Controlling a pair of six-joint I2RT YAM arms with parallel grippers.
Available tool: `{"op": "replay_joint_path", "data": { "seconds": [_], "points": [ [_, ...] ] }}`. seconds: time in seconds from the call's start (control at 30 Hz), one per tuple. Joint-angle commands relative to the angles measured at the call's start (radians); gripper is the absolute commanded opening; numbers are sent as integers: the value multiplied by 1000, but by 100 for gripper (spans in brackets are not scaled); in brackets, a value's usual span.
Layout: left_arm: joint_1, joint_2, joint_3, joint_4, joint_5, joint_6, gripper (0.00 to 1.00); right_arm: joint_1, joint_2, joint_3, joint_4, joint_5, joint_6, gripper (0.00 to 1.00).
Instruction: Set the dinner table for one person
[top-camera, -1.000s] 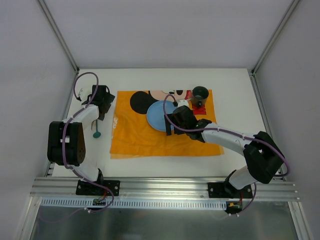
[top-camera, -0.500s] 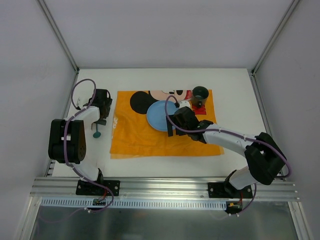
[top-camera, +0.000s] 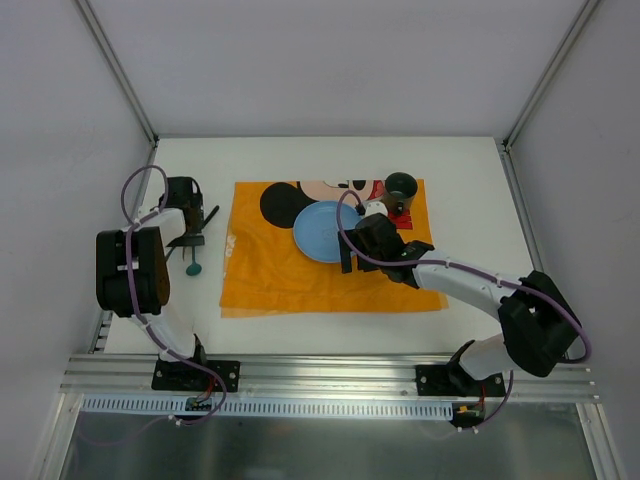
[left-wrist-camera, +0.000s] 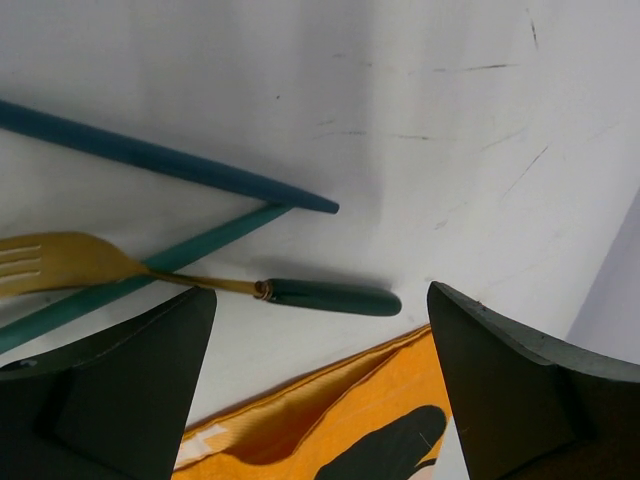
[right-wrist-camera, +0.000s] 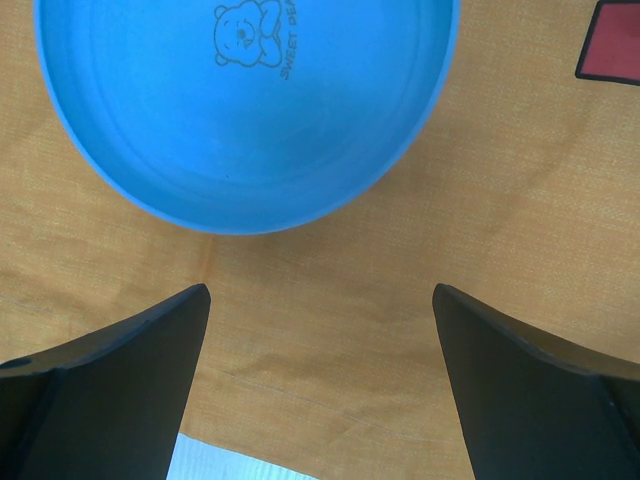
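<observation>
On the white dinner table (top-camera: 470, 180) lies an orange cartoon placemat (top-camera: 300, 275) carrying a blue plate (top-camera: 322, 230) and a dark green cup (top-camera: 401, 186). Left of the mat is cutlery: a gold fork with a green handle (left-wrist-camera: 330, 297), a teal spoon and a blue stick-like piece. My left gripper (top-camera: 195, 228) hovers over them, open, and the fork handle lies between its fingers in the left wrist view, with the mat's corner (left-wrist-camera: 380, 420) below. My right gripper (top-camera: 350, 243) stands open over the mat, just short of the plate (right-wrist-camera: 250, 110), holding nothing.
A teal spoon-like piece (top-camera: 192, 268) lies near the left gripper, beside the mat's left edge. Grey walls close in the table on three sides. An aluminium rail (top-camera: 330, 372) runs along the near edge by the arm bases.
The left gripper has swung a little to the left over the cutlery and its jaws have narrowed slightly. The right gripper has shifted slightly; the plate and cup stay put.
</observation>
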Motion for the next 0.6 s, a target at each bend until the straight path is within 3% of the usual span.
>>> {"op": "replay_joint_path", "data": {
  "seconds": [0.0,0.1,0.27,0.4,0.43,0.57],
  "points": [
    [42,84,15,-75,71,-19,90,-4,-50,11,-19,9,-21,99],
    [57,113,53,-87,104,-8,69,-6,-60,14,-24,13,-18,99],
    [77,192,119,-109,199,-5,60,-6,-83,14,-41,19,-2,99],
    [88,271,183,-127,275,17,45,-7,-119,-1,-44,39,7,99],
    [88,292,199,-130,284,21,37,-9,-122,-3,-45,41,8,99],
    [92,338,222,-141,325,18,25,-9,-154,-9,-67,55,14,100]
  ]
}}
